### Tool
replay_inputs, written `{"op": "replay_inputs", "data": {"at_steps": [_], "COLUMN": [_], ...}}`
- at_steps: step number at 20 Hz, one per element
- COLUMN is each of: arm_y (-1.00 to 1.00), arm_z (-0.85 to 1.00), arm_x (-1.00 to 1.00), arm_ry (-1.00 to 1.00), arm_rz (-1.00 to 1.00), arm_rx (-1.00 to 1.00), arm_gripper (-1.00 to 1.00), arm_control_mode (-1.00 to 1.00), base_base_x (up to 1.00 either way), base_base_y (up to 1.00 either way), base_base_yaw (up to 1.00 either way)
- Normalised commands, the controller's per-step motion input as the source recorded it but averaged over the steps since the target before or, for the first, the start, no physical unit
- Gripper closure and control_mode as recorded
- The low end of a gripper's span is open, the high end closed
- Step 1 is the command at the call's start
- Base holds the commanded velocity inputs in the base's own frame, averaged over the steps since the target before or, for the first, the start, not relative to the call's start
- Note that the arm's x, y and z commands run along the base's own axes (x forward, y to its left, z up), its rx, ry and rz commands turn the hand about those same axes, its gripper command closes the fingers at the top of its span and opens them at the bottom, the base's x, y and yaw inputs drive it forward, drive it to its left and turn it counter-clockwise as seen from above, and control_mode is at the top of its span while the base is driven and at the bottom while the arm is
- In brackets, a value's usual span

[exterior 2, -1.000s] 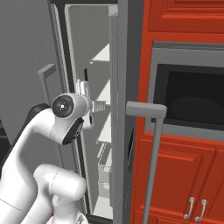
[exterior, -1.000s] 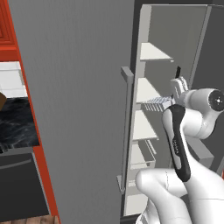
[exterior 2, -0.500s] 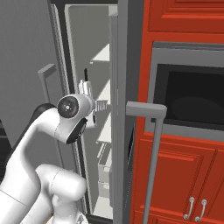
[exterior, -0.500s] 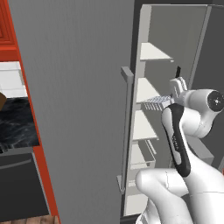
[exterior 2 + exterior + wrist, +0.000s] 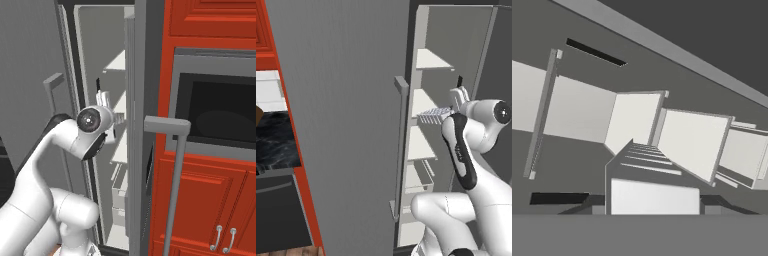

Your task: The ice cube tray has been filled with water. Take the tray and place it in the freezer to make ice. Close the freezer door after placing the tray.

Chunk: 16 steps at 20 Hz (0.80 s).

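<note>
The freezer door [image 5: 346, 125] stands swung wide open to my right, its bar handle [image 5: 401, 150] facing away from the opening. Beside it the freezer [image 5: 456, 55] shows its white shelves [image 5: 431, 60] stacked one above another. Red cabinets [image 5: 210, 200] and a dark oven [image 5: 225, 115] sit to the right. My arm [image 5: 466, 155] reaches into the compartment at mid height. My fingers [image 5: 448, 114] are clenched on the ice cube tray [image 5: 431, 116], holding it just above a middle shelf, inside the freezer's opening.
</note>
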Motion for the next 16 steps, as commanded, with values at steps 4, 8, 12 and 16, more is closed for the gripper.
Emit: {"op": "replay_inputs", "data": {"at_steps": [4,8,12,16], "arm_y": [-0.02,0.0,0.0,0.0], "arm_z": [0.0,0.0,0.0,-0.03], "arm_x": [0.18,0.19,0.13,0.01], "arm_ry": [0.0,0.0,0.0,-0.02], "arm_rz": [0.02,0.0,0.0,0.0], "arm_rx": [0.0,0.0,0.0,0.0], "arm_gripper": [1.0,1.0,1.0,1.0], "arm_control_mode": [-1.0,-1.0,-1.0,-1.0], "base_base_x": [0.0,0.0,0.0,0.0], "base_base_y": [0.0,0.0,0.0,0.0], "base_base_yaw": [0.0,0.0,0.0,0.0]}}
